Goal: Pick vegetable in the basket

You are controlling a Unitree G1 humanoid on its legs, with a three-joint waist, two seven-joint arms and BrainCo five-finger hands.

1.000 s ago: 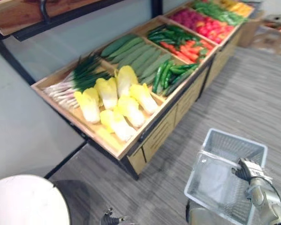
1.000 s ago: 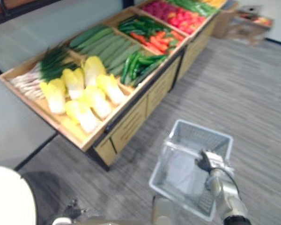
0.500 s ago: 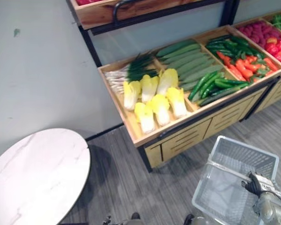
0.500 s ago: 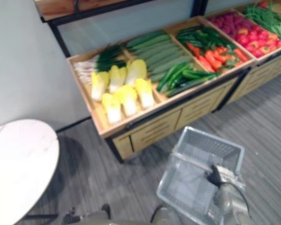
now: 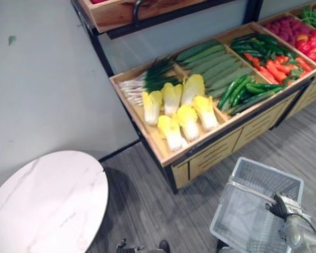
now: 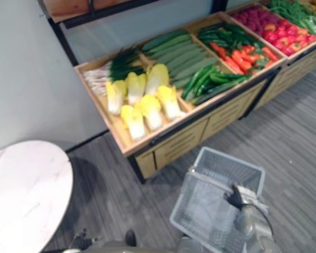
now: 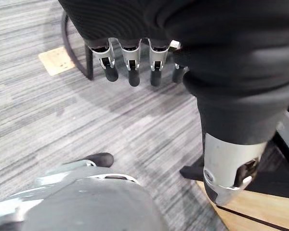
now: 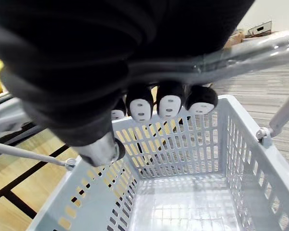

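A grey mesh basket point(image 5: 237, 213) hangs low at my right side above the floor, and nothing lies in it point(image 8: 183, 202). My right hand point(image 5: 280, 203) is shut on its metal handle point(image 8: 241, 55), the fingers point(image 8: 164, 103) curled over the bar. The vegetables lie in a wooden display stand point(image 5: 163, 155) ahead: yellow cabbages point(image 5: 181, 110), green onions point(image 5: 145, 81), cucumbers point(image 5: 210, 60), green peppers point(image 5: 242, 89) and red and orange produce point(image 5: 276, 68) farther right. My left hand point(image 7: 129, 72) hangs over the grey floor with relaxed straight fingers, holding nothing.
A round white marble table point(image 5: 42, 205) stands at my lower left. A wooden upper shelf point(image 5: 126, 10) on black posts juts out over the stand's back. Drawers point(image 5: 216, 153) line the stand's front. Striped grey floor lies between me and the stand.
The whole picture has swung, so the camera moved; the round table now shows more. The basket stays in my right hand.
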